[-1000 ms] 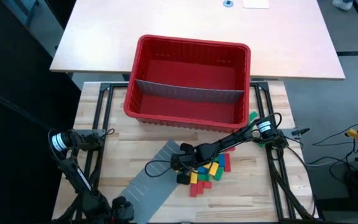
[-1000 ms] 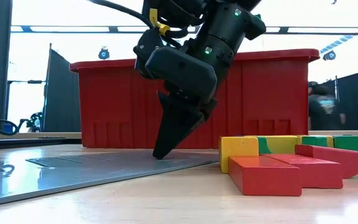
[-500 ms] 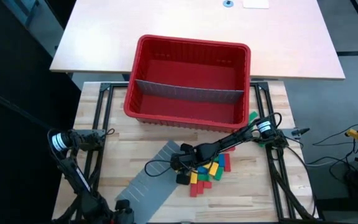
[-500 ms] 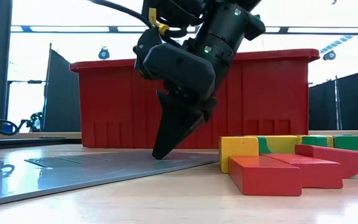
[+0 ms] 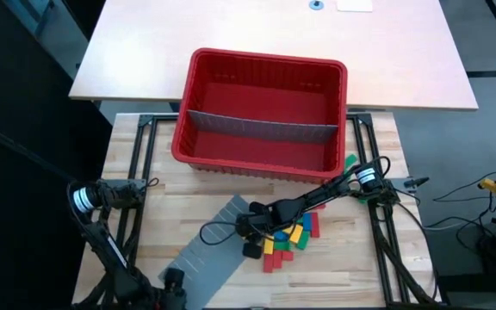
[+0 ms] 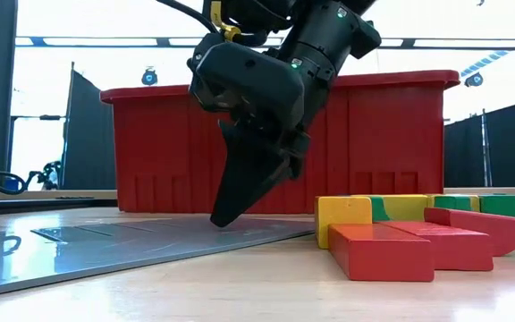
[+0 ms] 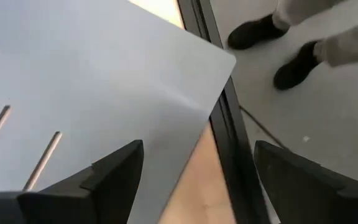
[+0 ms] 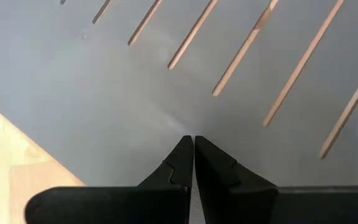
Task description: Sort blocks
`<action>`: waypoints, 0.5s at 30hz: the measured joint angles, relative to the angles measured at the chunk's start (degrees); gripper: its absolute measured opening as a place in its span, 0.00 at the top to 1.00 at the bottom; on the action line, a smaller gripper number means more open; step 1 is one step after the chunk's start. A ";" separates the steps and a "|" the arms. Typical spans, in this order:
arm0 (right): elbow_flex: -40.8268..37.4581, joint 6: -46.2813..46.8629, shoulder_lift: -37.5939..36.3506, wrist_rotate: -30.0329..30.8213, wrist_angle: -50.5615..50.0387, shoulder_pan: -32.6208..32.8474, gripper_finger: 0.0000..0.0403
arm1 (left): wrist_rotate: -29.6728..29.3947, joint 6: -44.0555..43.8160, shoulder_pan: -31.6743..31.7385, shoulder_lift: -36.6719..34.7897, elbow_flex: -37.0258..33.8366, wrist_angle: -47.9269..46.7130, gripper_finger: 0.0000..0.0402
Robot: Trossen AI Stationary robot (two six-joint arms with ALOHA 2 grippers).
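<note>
Left gripper [image 7: 191,180] waits at the near left corner of the table, fingers spread wide over a corner of the grey slotted panel [image 5: 205,250], holding nothing. Just right of it, the right gripper [image 5: 251,244] stands tip-down on that same panel with its fingers [image 8: 179,165] pressed together and nothing between them; in the low view the tip [image 6: 226,215] appears to touch the grey sheet. The blocks [image 5: 287,237] lie in a small heap just beside that gripper on the bare wood: a yellow one [image 6: 343,217] nearest, red ones [image 6: 392,250] in front, green farther right. Behind them sits the red bin [image 5: 265,112] with a grey divider [image 5: 261,127] across it.

To take a block, the right gripper probably needs to lift clear of the panel, spread its fingers, shift over the heap's edge and come down astride a single block. The yellow one looks the easiest, standing at the edge. Pushing in shut would likely only scatter the pile.
</note>
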 joint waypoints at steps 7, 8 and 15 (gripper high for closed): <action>0.07 1.80 0.00 -2.30 1.83 0.00 1.00 | -2.21 5.39 -0.05 1.30 0.04 0.59 0.31; 0.09 1.84 0.00 -2.63 2.11 0.03 1.00 | -2.90 5.81 -0.05 1.34 0.04 0.59 0.31; 0.11 2.61 0.00 -4.03 2.41 0.11 1.00 | -6.13 6.58 0.56 1.45 0.02 0.33 0.31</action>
